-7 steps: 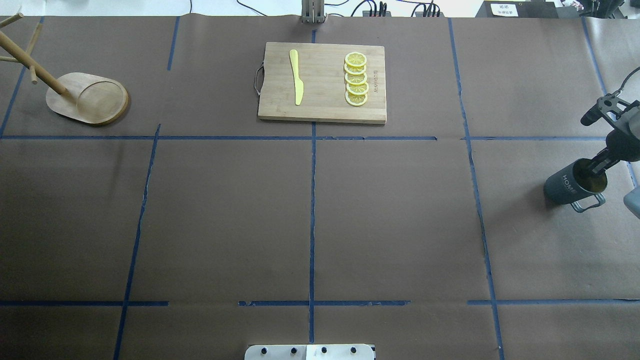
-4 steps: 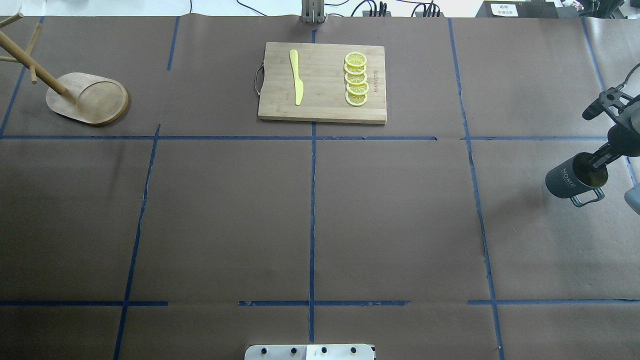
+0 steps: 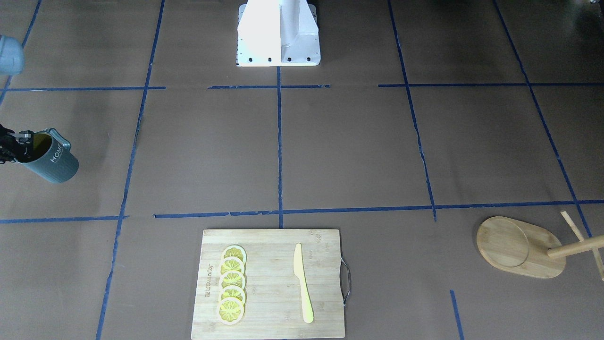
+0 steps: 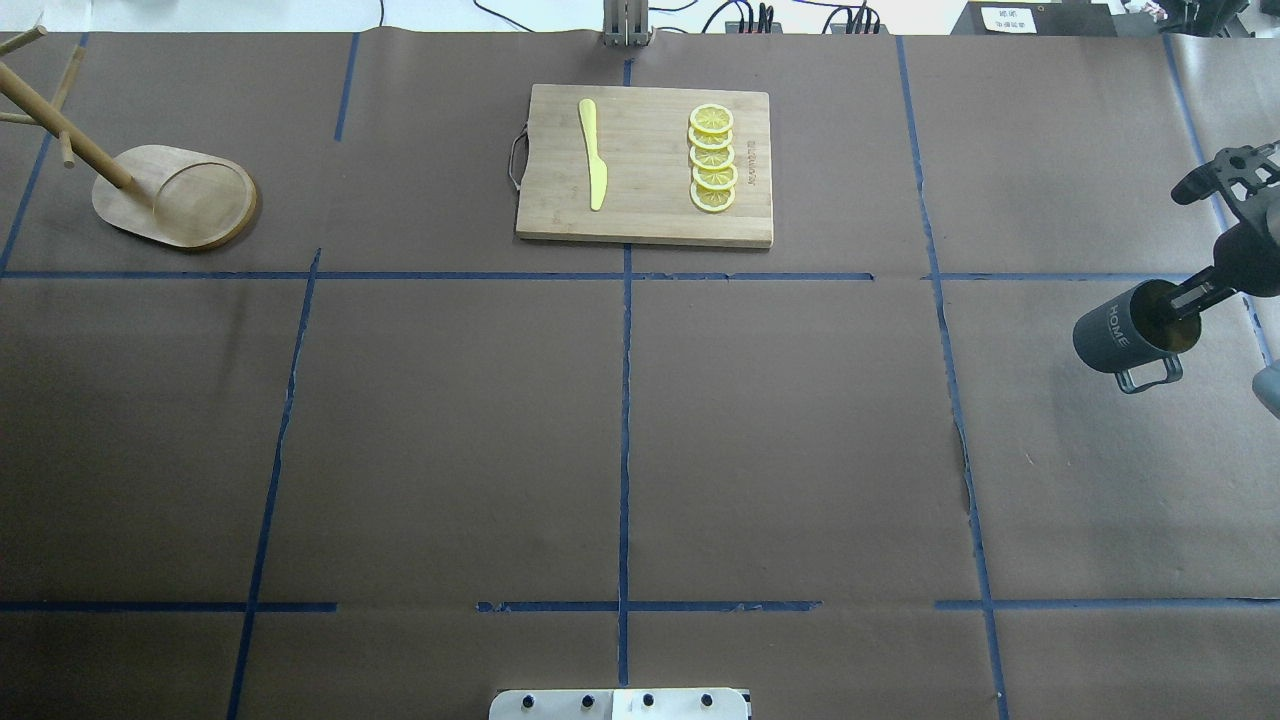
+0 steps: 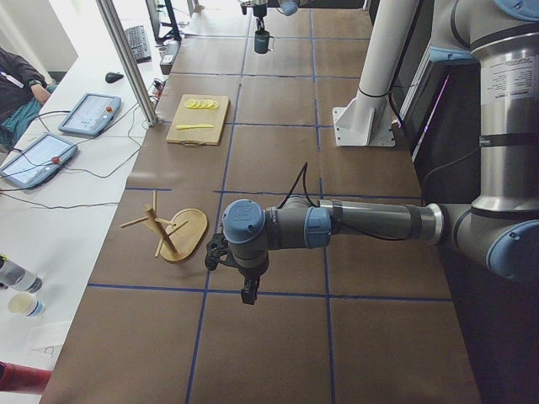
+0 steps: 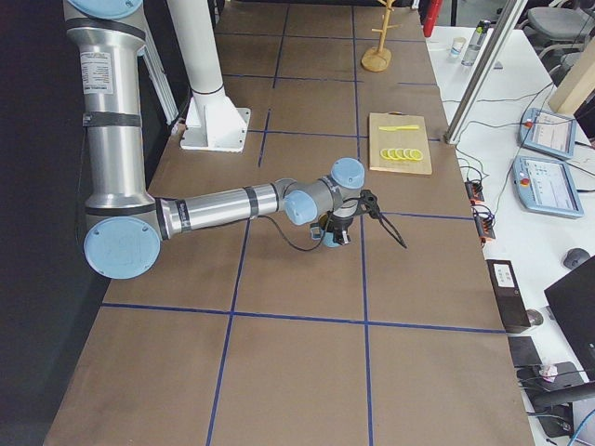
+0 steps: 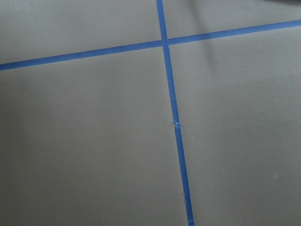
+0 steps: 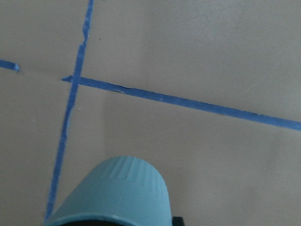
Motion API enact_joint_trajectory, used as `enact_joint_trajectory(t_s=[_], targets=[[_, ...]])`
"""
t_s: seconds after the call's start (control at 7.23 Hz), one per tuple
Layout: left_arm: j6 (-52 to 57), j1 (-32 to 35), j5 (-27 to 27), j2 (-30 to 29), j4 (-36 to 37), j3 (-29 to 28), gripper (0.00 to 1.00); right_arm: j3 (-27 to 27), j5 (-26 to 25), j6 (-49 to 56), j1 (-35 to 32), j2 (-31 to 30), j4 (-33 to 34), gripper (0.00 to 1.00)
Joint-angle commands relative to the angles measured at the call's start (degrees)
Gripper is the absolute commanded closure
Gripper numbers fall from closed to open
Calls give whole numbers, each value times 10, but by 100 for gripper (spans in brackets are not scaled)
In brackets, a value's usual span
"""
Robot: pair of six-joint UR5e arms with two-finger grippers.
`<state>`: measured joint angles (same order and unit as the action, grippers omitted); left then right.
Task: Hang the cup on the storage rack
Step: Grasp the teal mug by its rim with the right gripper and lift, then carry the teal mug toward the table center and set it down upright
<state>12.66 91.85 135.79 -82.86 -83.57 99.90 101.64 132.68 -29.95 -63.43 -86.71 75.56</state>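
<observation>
Cup (image 4: 1125, 335) tilted, seemingly clear of tabletop (image 4: 780, 420) at frame's right edge, right gripper (image 4: 1185, 302) fingers pinching its rim, likely to leave the handle (image 4: 1148, 375) free for a peg (image 4: 66, 150) on the storage rack (image 4: 175, 195), far upper left; left gripper (image 5: 247, 293) fingers: cannot tell.

I work in a robotics lab. My white metal pedestal (image 3: 278, 33) stands on a long table covered in brown paper (image 4: 800, 450) and gridded with blue tape lines (image 4: 624, 400). Grey touchscreen teach pendants (image 5: 87, 114) lie on the white side bench (image 5: 59, 244).
</observation>
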Motion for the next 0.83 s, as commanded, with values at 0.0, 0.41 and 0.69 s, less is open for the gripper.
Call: enact_joint_trajectory(t_s=[0.0, 0.41, 0.69], targets=[[0, 0, 0, 1, 0, 0, 0, 25, 2, -210, 59, 58, 21, 100], [0, 0, 0, 0, 0, 0, 0, 26, -64, -440, 169, 160, 77, 100], [0, -1, 0, 0, 0, 0, 0, 19, -149, -532, 246, 271, 188, 100]])
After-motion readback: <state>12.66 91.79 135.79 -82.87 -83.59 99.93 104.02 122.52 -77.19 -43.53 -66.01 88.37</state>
